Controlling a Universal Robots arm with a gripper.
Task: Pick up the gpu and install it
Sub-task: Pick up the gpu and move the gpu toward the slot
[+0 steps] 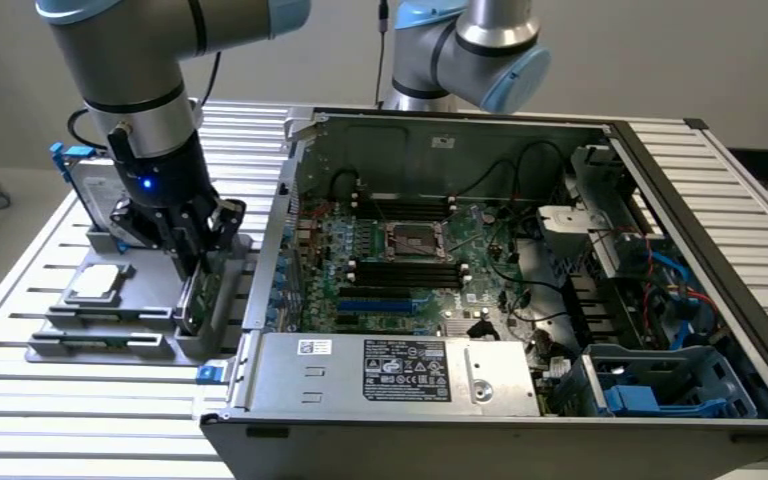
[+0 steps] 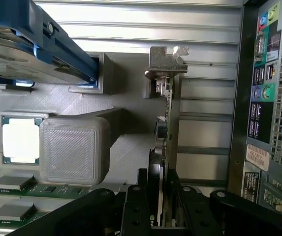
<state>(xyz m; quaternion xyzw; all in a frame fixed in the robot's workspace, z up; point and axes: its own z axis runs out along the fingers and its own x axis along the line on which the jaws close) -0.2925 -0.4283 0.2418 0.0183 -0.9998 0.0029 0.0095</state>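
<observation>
The gpu (image 2: 161, 132) stands on edge in a slot of the grey holder (image 2: 126, 147), its silver end bracket (image 2: 166, 64) at the far end. In the exterior view its green board (image 1: 199, 298) shows just below my gripper (image 1: 197, 262), at that view's left beside the open computer case (image 1: 651, 180). My gripper (image 2: 158, 186) straddles the card's near end. Its black fingers (image 2: 135, 196) are closing on both faces, not yet shut on the card. The card still rests in the holder.
The holder also carries a square silver chip (image 2: 20, 140), a blue-framed hard drive (image 2: 27, 44) and memory sticks (image 2: 13, 184). Inside the case, the motherboard (image 1: 398, 250) has blue slots (image 1: 377, 300). A second arm (image 1: 471, 50) stands behind the case.
</observation>
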